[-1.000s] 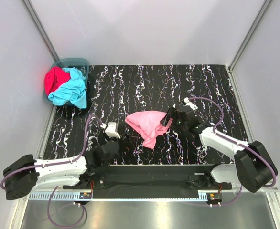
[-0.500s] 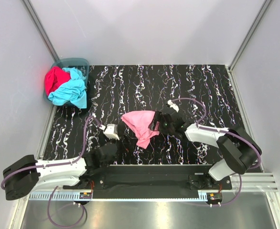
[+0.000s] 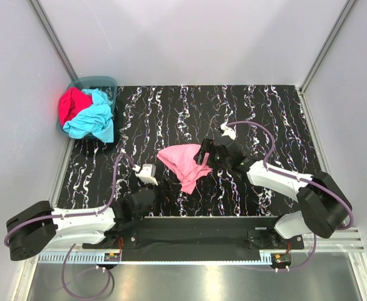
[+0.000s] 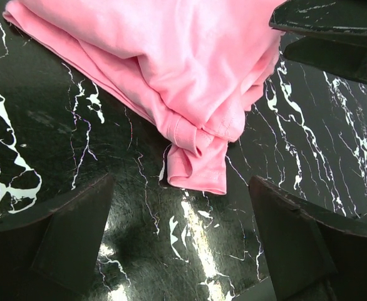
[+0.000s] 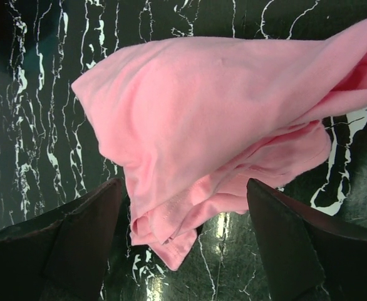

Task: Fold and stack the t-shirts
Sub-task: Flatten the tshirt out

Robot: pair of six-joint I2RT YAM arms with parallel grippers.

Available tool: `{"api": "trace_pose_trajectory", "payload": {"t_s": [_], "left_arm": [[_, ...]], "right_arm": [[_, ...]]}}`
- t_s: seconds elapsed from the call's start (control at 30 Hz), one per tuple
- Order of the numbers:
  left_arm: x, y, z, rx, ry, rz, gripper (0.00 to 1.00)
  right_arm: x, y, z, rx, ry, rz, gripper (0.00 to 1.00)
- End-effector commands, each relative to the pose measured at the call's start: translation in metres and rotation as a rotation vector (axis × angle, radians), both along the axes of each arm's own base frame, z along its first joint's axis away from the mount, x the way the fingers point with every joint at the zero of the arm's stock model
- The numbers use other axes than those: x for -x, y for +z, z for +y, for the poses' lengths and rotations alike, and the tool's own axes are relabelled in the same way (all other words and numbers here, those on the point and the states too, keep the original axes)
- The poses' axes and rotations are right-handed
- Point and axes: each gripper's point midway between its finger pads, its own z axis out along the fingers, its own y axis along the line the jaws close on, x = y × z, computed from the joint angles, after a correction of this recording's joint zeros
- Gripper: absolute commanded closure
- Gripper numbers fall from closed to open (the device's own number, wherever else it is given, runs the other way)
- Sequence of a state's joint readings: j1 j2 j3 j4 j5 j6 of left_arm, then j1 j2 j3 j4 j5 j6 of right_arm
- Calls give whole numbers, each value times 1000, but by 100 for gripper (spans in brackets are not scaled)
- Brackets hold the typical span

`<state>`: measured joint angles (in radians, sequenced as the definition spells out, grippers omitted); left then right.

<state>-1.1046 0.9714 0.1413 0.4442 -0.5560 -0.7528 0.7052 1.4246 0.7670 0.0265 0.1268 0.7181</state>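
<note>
— Where's the pink t-shirt [image 3: 185, 164]?
— Crumpled mid-bench [image 3: 265, 113]. The right jaws are spread wide at its right edge, gripping nothing.
— And the left jaws?
— Released too, near the shirt's left side, not touching it.
— The others?
— The turquoise t-shirt [image 3: 93, 120] and red t-shirt [image 3: 71, 105] are heaped in the teal basket [image 3: 96, 79] in the far-left corner.

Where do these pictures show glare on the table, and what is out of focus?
Left wrist view: a bright reflection on the glossy table below the pink t-shirt; the left fingers look soft. Right wrist view: a smaller glare patch under the shirt's hem; the right fingers are dark and blurred. Top view: even light, sharp, no table glare.
</note>
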Motion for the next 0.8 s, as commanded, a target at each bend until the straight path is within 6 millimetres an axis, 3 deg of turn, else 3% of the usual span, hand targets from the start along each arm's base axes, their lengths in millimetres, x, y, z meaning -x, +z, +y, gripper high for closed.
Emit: {"api": "trace_pose_trajectory", "payload": {"t_s": [0.0, 0.2, 0.5, 0.77], "left_arm": [[-5, 24, -13, 87, -6, -40, 6], [-5, 23, -12, 86, -4, -39, 6], [-4, 20, -9, 79, -3, -36, 6], [-3, 17, -7, 75, -1, -34, 6]], "right_arm": [[-4, 12, -7, 32, -19, -50, 12], [-6, 13, -11, 45, -33, -63, 12], [-7, -22, -22, 133, -66, -25, 14], [-3, -31, -31, 144, -85, -30, 12]]}}
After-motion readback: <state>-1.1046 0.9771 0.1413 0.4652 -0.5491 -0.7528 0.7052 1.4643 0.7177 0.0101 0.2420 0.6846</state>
